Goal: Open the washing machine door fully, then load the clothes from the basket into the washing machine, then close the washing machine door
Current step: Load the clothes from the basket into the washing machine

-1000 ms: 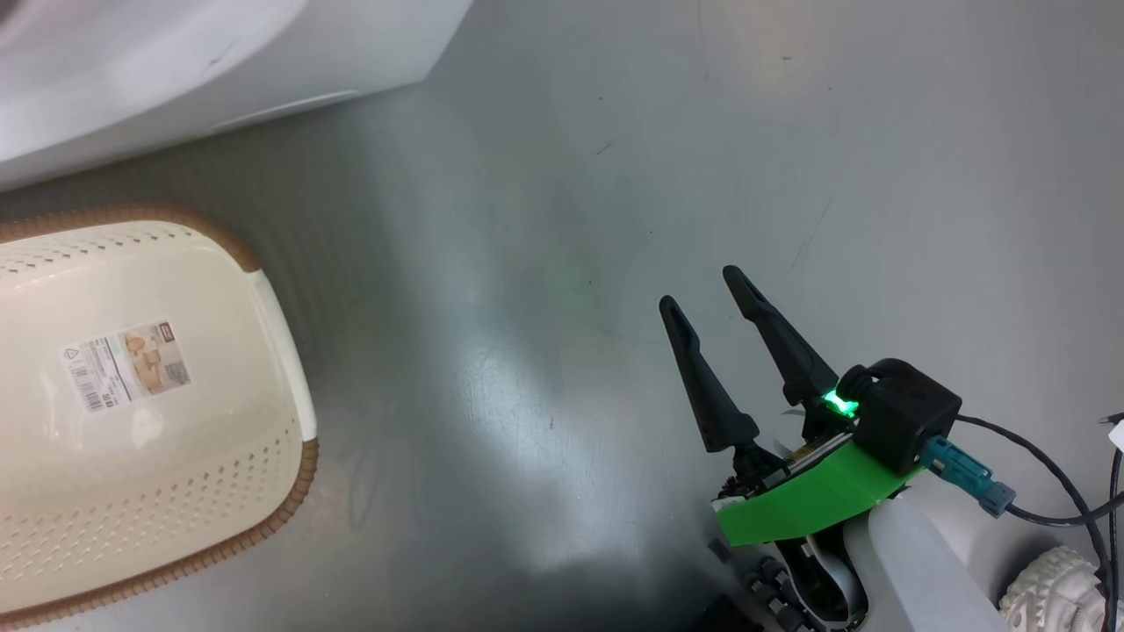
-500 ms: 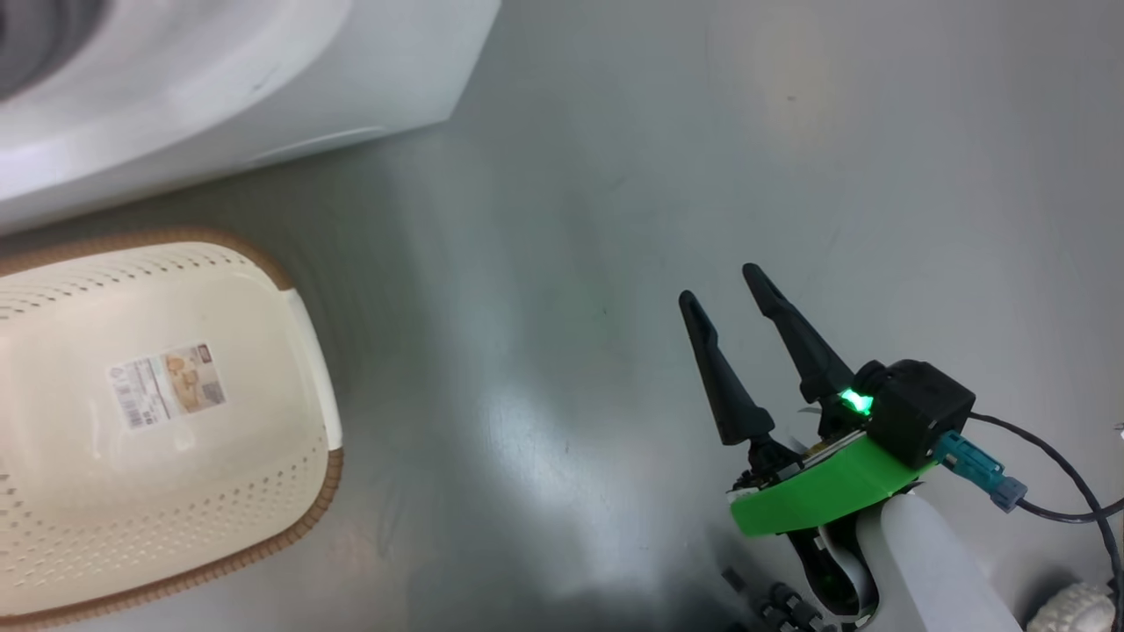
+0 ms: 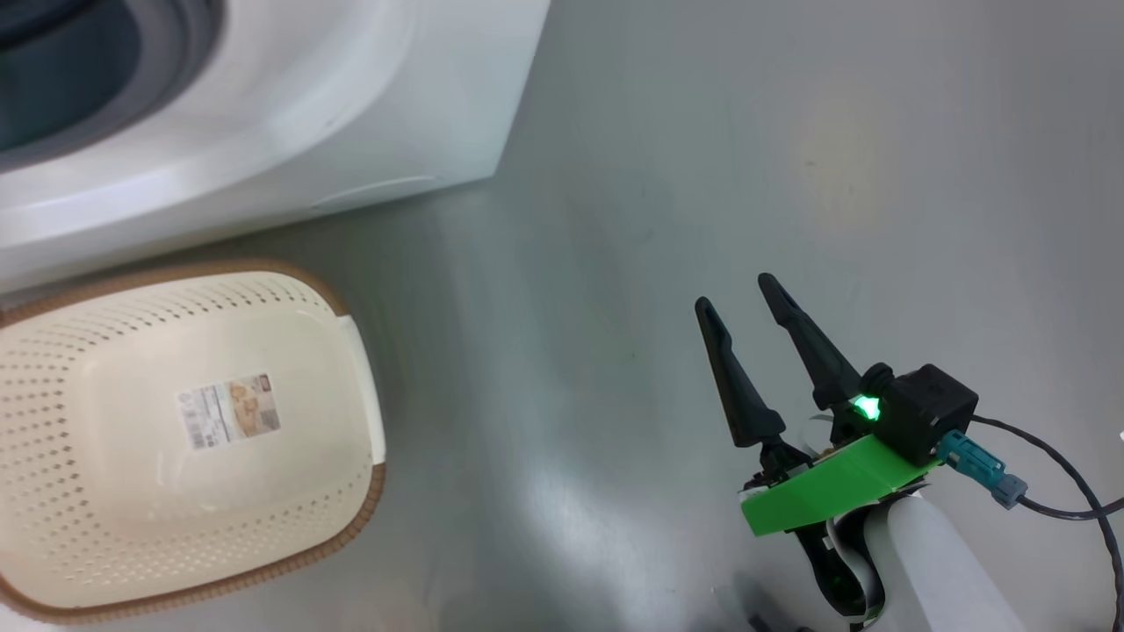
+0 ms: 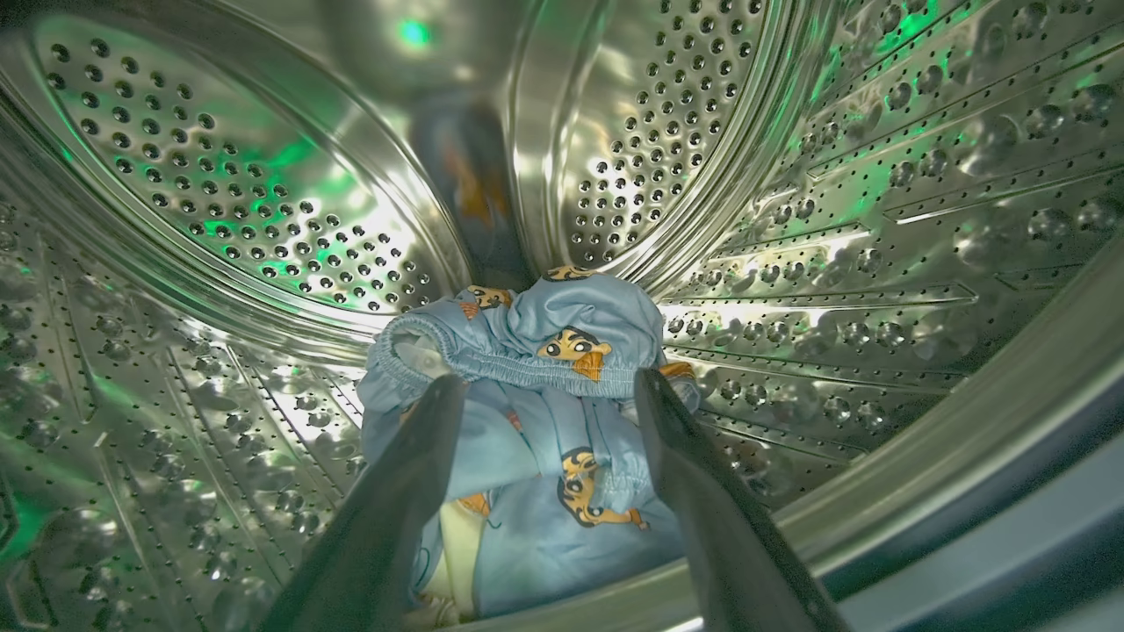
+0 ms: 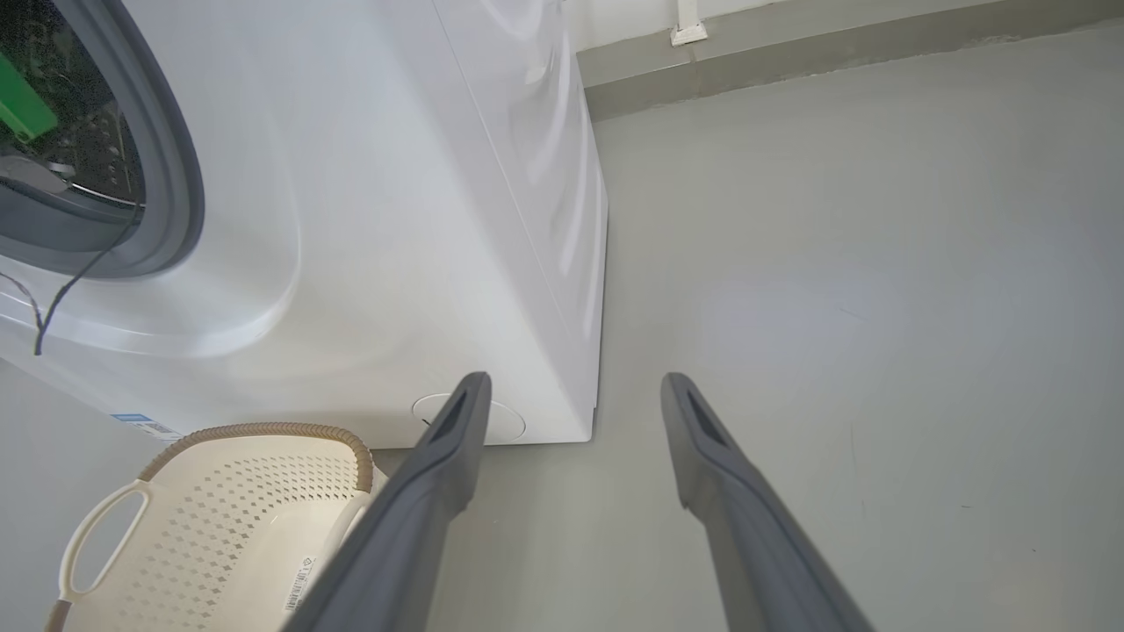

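Note:
The clothes (image 4: 562,333), light blue with orange bears, lie on the bottom of the steel drum (image 4: 263,202) of the washing machine (image 3: 307,105). My left gripper (image 4: 551,384) is inside the drum, open, one finger on each side of the bundle and gripping nothing. The cream basket (image 3: 53,491) stands on the floor in front of the machine, showing its label sticker (image 3: 230,411) on a bare bottom. My right gripper (image 3: 734,293) hovers open and holding nothing over the floor to the right of the basket. The washing machine door is out of view.
In the right wrist view the right gripper (image 5: 571,382) points past the washing machine's (image 5: 395,219) front right corner, near the round cap (image 5: 500,421), with the basket (image 5: 219,491) at lower left. A thin cable (image 5: 79,276) hangs out of the drum opening. Grey floor (image 3: 790,132) spreads to the right.
The head camera has moved, so the washing machine and basket sit further right and lower in the picture and more of the drum opening shows. My left gripper has opened. The right gripper stays open.

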Controlling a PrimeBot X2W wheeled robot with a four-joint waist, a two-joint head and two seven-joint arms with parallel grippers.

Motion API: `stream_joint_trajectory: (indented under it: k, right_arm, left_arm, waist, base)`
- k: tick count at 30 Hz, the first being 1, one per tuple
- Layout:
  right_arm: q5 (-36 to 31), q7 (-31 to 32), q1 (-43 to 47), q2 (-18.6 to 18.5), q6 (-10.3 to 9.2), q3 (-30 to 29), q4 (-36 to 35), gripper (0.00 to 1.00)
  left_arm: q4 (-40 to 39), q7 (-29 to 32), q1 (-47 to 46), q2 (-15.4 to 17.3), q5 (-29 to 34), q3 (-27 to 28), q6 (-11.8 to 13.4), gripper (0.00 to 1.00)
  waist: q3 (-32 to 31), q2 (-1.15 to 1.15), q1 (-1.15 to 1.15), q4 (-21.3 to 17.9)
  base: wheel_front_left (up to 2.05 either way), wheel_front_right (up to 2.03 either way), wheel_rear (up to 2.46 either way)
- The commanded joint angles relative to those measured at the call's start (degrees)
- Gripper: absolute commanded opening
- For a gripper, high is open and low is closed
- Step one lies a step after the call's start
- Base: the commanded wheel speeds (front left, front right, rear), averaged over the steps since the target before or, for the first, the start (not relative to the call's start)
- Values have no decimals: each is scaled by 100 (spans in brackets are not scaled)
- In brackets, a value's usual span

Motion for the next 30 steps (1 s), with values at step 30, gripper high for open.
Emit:
stream_joint_trajectory:
  k: [30]
  right_arm:
    - [-184,-27,634,26,50,-463,344,100]
  left_arm:
    - [-3096,-124,3711,-384,686,1546,600,100]
  waist:
    - [-1888,0,0,578]
  base:
    - [0,0,0]
